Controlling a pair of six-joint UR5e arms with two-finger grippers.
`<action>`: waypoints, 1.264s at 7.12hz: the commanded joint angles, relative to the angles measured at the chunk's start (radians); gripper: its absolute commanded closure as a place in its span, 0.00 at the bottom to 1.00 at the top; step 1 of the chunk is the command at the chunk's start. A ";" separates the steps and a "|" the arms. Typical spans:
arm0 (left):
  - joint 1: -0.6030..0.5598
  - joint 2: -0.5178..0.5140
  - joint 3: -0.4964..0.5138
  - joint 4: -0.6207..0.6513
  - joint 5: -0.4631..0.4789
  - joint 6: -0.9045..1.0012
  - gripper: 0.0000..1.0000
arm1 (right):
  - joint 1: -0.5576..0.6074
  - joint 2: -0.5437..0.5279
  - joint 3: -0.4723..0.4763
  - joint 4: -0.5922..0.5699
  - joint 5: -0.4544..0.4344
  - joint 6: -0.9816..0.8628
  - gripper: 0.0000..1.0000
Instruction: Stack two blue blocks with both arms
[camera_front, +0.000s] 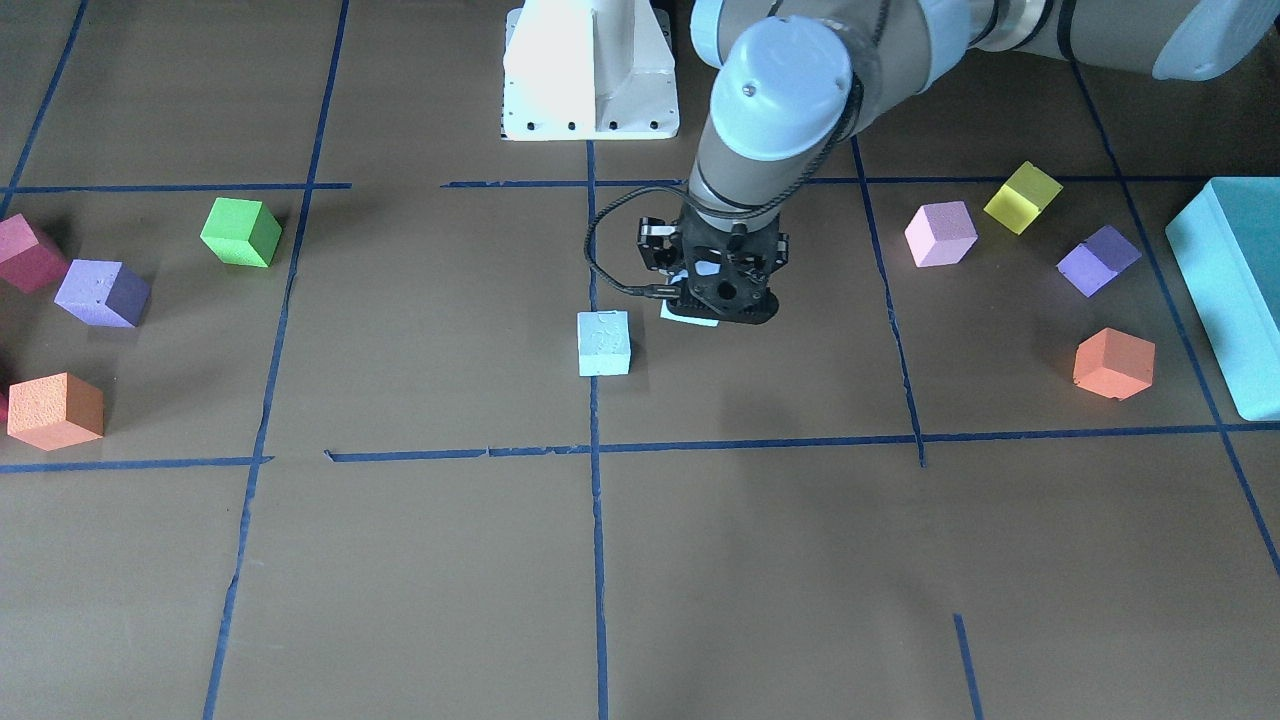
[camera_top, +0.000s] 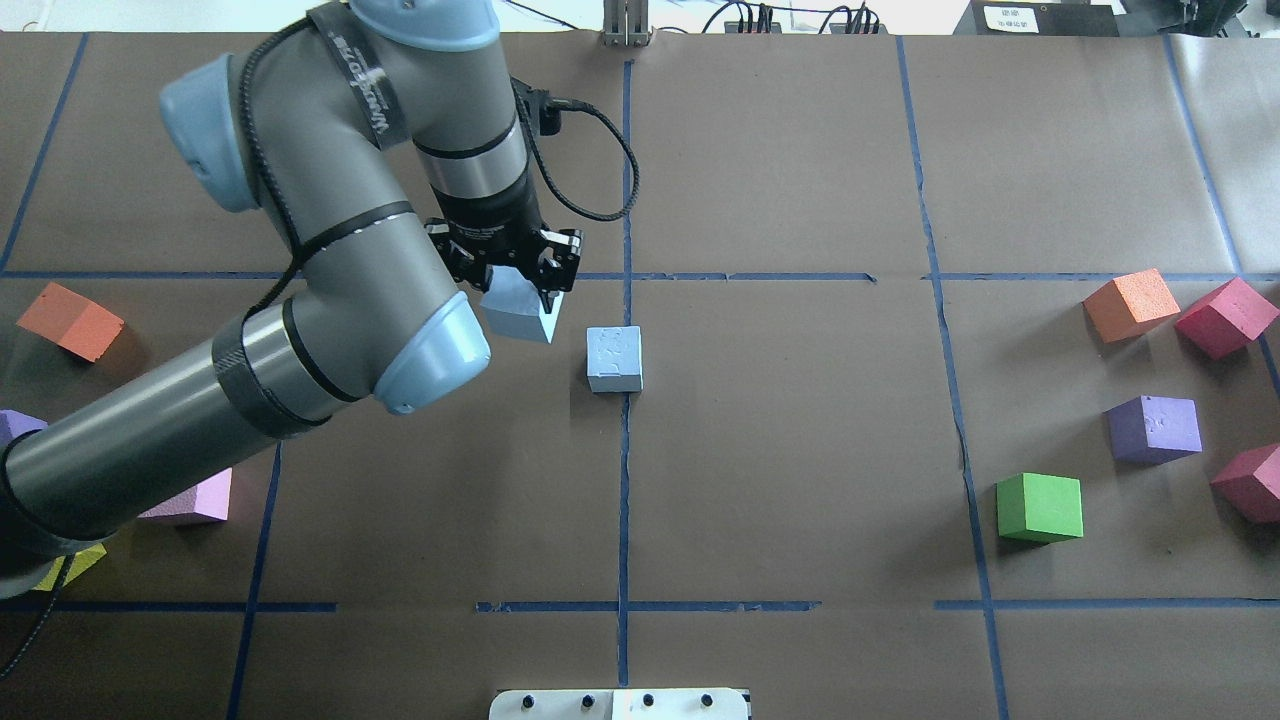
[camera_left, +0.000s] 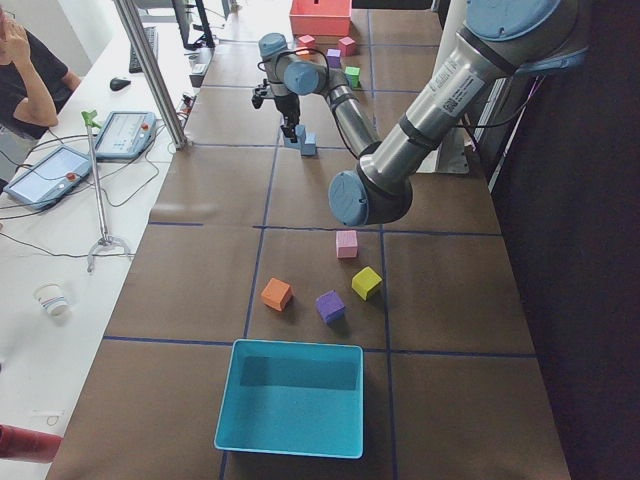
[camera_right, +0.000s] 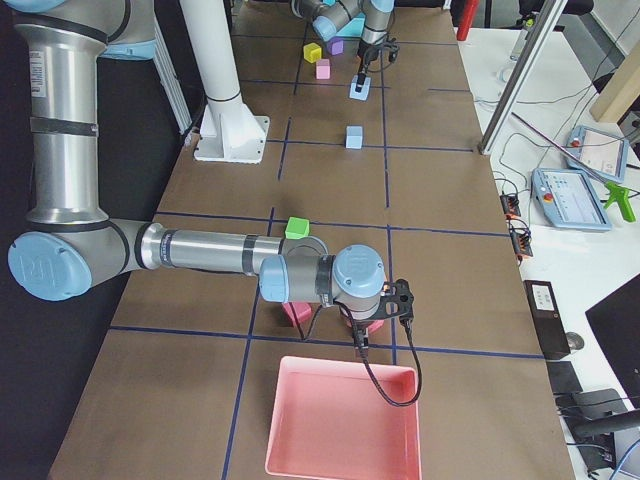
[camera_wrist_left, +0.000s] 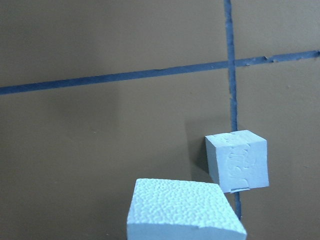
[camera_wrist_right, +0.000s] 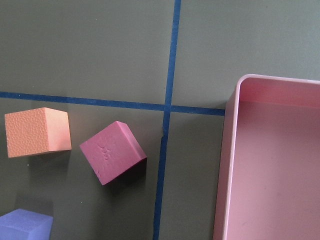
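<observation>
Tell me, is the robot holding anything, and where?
The left gripper holds one blue block, pinched on two opposite sides. The right gripper holds nothing.

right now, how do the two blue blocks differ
The held blue block is clamped in the left gripper; the free blue block sits alone on the table. The held one is turned askew to the blue tape line; the free one lies square on it. Both are pale blue foam cubes of the same size.
</observation>
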 joint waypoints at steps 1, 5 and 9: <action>0.055 -0.026 0.084 -0.129 0.046 -0.114 0.97 | 0.006 -0.001 0.005 -0.002 0.005 0.002 0.00; 0.075 -0.091 0.209 -0.215 0.048 -0.285 0.96 | 0.006 0.000 0.007 -0.002 0.006 0.002 0.00; 0.075 -0.101 0.269 -0.271 0.048 -0.320 0.92 | 0.006 0.000 0.005 -0.003 0.008 0.002 0.00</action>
